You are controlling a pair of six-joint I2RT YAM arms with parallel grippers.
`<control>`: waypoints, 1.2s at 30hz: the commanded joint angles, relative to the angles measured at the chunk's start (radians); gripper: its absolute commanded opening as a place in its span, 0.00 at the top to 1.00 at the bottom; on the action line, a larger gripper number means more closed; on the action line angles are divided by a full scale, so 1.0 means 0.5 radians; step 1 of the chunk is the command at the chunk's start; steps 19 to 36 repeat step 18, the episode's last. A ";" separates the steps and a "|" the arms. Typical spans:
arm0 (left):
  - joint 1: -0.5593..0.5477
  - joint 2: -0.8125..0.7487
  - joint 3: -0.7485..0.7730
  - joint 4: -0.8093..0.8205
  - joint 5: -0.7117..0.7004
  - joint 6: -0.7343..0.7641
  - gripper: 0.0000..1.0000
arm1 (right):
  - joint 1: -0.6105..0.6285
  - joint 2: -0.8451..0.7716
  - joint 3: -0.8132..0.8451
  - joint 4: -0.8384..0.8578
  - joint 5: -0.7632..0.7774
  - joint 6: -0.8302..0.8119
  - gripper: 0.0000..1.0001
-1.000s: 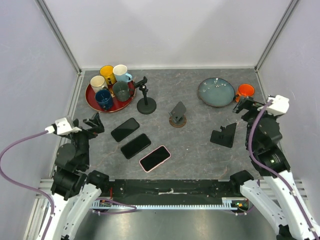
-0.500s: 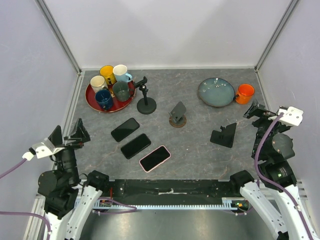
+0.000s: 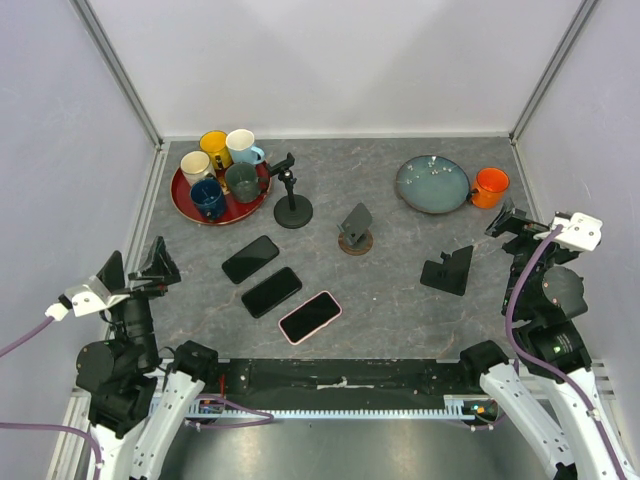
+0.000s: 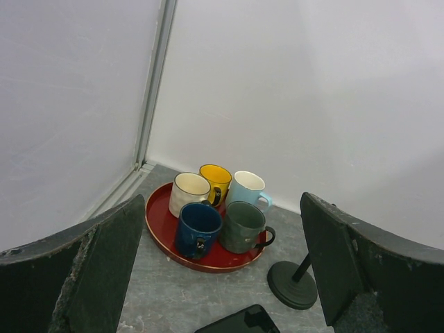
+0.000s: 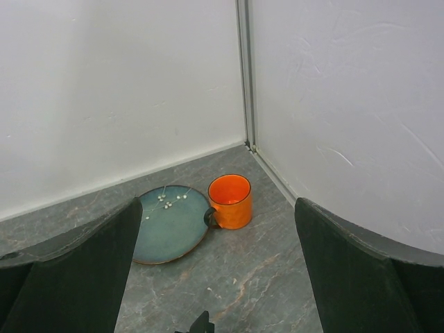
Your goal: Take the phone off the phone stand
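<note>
We see three phones, all lying flat on the table (image 3: 400, 300) in a diagonal row left of centre: a black phone (image 3: 250, 259), a second black phone (image 3: 271, 291) and a pink-cased phone (image 3: 310, 316). The left gripper (image 3: 135, 268) hangs over the table's left edge with its fingers spread wide and nothing between them. The first black phone is the one nearest it, off to its right and apart from it. The right gripper (image 3: 515, 222), fingers likewise parted and holding nothing, sits at the far right, well apart from every phone.

We count three stands: a pole stand (image 3: 291, 200) just beside the red tray (image 3: 180, 200), a small round-based stand (image 3: 355, 230) at centre, and an angular black stand (image 3: 447, 270) between the phones and the right gripper.

Five mugs stand on the tray: yellow mug (image 3: 214, 143), cream mug (image 3: 196, 165), pale blue mug (image 3: 242, 146), dark blue mug (image 3: 207, 197), grey-green mug (image 3: 241, 181). One orange mug (image 3: 490, 185) stands just beside one teal plate (image 3: 431, 184).
</note>
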 commanded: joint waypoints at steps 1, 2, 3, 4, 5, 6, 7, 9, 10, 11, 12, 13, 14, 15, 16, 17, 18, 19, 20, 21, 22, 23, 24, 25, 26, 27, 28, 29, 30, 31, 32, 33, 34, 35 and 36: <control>0.011 -0.095 -0.006 0.066 -0.012 0.047 0.00 | -0.001 -0.022 -0.024 0.075 -0.023 -0.038 0.02; 0.008 -0.095 -0.006 0.066 -0.009 0.047 0.00 | -0.004 -0.022 -0.027 0.078 -0.023 -0.041 0.02; 0.011 -0.095 -0.003 0.066 0.000 0.047 0.00 | -0.004 -0.025 -0.030 0.078 -0.026 -0.041 0.02; 0.011 -0.095 -0.006 0.069 0.003 0.044 0.00 | -0.004 -0.031 -0.030 0.078 -0.026 -0.035 0.02; 0.011 -0.095 -0.006 0.066 0.003 0.044 0.00 | -0.001 -0.034 -0.033 0.078 -0.026 -0.035 0.02; 0.011 -0.095 -0.003 0.069 0.003 0.041 0.00 | -0.004 -0.037 -0.039 0.075 -0.026 -0.035 0.02; 0.011 -0.095 -0.006 0.069 0.003 0.041 0.00 | -0.001 -0.040 -0.040 0.075 -0.026 -0.029 0.02; 0.011 -0.095 -0.006 0.069 0.009 0.032 0.00 | -0.004 -0.044 -0.043 0.078 -0.026 -0.029 0.02; 0.011 -0.095 -0.009 0.072 0.009 0.029 0.00 | -0.004 -0.050 -0.043 0.075 -0.020 -0.029 0.02; 0.011 -0.095 -0.012 0.072 0.019 0.029 0.00 | -0.001 -0.047 -0.043 0.075 -0.023 -0.029 0.02; 0.008 -0.095 -0.009 0.072 0.028 0.029 0.00 | -0.004 -0.050 -0.043 0.075 -0.016 -0.029 0.02; 0.008 -0.095 -0.012 0.078 0.025 0.029 0.00 | -0.001 -0.050 -0.043 0.075 -0.016 -0.029 0.02; 0.011 -0.095 -0.018 0.078 0.025 0.029 0.00 | -0.001 -0.050 -0.043 0.075 -0.016 -0.032 0.02; 0.011 -0.095 -0.018 0.078 0.025 0.029 0.00 | -0.001 -0.053 -0.046 0.078 -0.016 -0.029 0.02; 0.008 -0.095 -0.021 0.078 0.022 0.026 0.00 | -0.004 -0.050 -0.049 0.075 -0.016 -0.029 0.02; 0.011 -0.095 -0.018 0.078 0.028 0.022 0.00 | -0.004 -0.050 -0.046 0.075 -0.016 -0.026 0.02; 0.008 -0.095 -0.018 0.075 0.028 0.022 0.00 | -0.004 -0.056 -0.049 0.075 -0.019 -0.023 0.02; 0.008 -0.095 -0.018 0.075 0.028 0.022 0.00 | -0.004 -0.056 -0.049 0.075 -0.019 -0.023 0.02; 0.008 -0.095 -0.018 0.075 0.028 0.022 0.00 | -0.004 -0.056 -0.049 0.075 -0.019 -0.023 0.02; 0.008 -0.095 -0.018 0.075 0.028 0.022 0.00 | -0.004 -0.056 -0.049 0.075 -0.019 -0.023 0.02; 0.008 -0.095 -0.018 0.075 0.028 0.022 0.00 | -0.004 -0.056 -0.049 0.075 -0.019 -0.023 0.02; 0.008 -0.095 -0.018 0.075 0.028 0.022 0.00 | -0.004 -0.056 -0.049 0.075 -0.019 -0.023 0.02; 0.008 -0.095 -0.018 0.075 0.028 0.022 0.00 | -0.004 -0.056 -0.049 0.075 -0.019 -0.023 0.02; 0.008 -0.095 -0.018 0.075 0.028 0.022 0.00 | -0.004 -0.056 -0.049 0.075 -0.019 -0.023 0.02; 0.008 -0.095 -0.018 0.075 0.028 0.022 0.00 | -0.004 -0.056 -0.049 0.075 -0.019 -0.023 0.02; 0.008 -0.095 -0.018 0.075 0.028 0.022 0.00 | -0.004 -0.056 -0.049 0.075 -0.019 -0.023 0.02; 0.008 -0.095 -0.018 0.075 0.028 0.022 0.00 | -0.004 -0.056 -0.049 0.075 -0.019 -0.023 0.02; 0.008 -0.095 -0.018 0.075 0.028 0.022 0.00 | -0.004 -0.056 -0.049 0.075 -0.019 -0.023 0.02; 0.008 -0.095 -0.018 0.075 0.028 0.022 0.00 | -0.004 -0.056 -0.049 0.075 -0.019 -0.023 0.02; 0.008 -0.095 -0.018 0.075 0.028 0.022 0.00 | -0.004 -0.056 -0.049 0.075 -0.019 -0.023 0.02; 0.008 -0.095 -0.018 0.075 0.028 0.022 0.00 | -0.004 -0.056 -0.049 0.075 -0.019 -0.023 0.02; 0.008 -0.095 -0.018 0.075 0.028 0.022 0.00 | -0.004 -0.056 -0.049 0.075 -0.019 -0.023 0.02; 0.008 -0.095 -0.018 0.075 0.028 0.022 0.00 | -0.004 -0.056 -0.049 0.075 -0.019 -0.023 0.02; 0.008 -0.095 -0.018 0.075 0.028 0.022 0.00 | -0.004 -0.056 -0.049 0.075 -0.019 -0.023 0.02; 0.008 -0.095 -0.018 0.075 0.028 0.022 0.00 | -0.004 -0.056 -0.049 0.075 -0.019 -0.023 0.02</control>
